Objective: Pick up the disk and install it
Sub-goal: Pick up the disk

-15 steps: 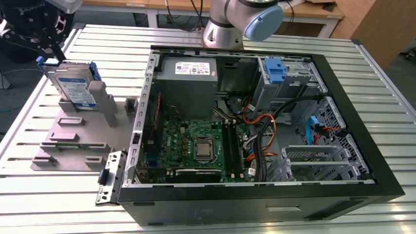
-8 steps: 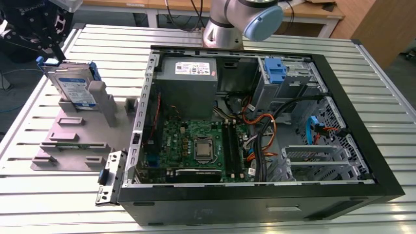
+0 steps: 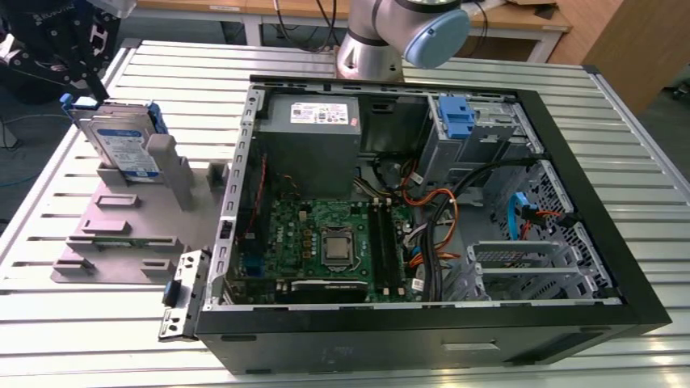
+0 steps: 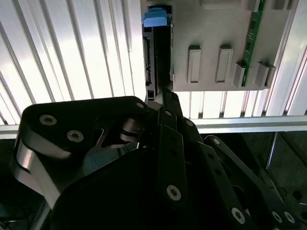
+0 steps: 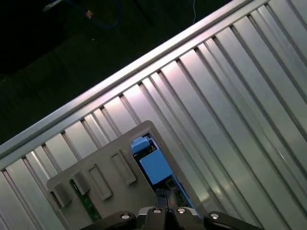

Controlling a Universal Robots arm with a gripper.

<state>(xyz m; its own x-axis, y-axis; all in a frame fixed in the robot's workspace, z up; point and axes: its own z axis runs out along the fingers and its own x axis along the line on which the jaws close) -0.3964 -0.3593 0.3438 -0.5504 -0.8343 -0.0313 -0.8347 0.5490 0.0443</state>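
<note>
Exterior view: the disk [image 3: 113, 137] stands on edge in a grey holder [image 3: 129, 230] on the slatted metal desk [image 3: 76, 339]. It is at about ten o'clock from the middle of the open computer case [image 3: 603, 267], outside the case wall. Its white-and-blue label faces outward, and a blue rail [image 3: 67, 102] runs along its side. The black jaws hang at about eleven o'clock from the disk, just above its upper edge. The arm [image 3: 399, 32] rises beyond the case at twelve o'clock.

Inside the case, the motherboard [image 3: 323, 242] lies at about seven o'clock. A grey power supply [image 3: 313, 133] sits at eleven o'clock, and a bare blue bracket [image 3: 458, 117] sits in the drive bay at one o'clock.

In the second wrist view the disk [image 4: 157, 57] is seen edge-on in its slot in the holder [image 4: 211, 28]. A green circuit strip [image 4: 253, 43] sits in another slot further along. The finger links converge to one narrow tip, so the jaws are drawn together. That tip lies over the near end of the disk. I cannot tell whether it touches the disk or sits just clear of it.

In the first wrist view the same tip points at the blue end of the disk [image 5: 154, 165], with bare desk [image 5: 230, 105] slats alongside.
</note>
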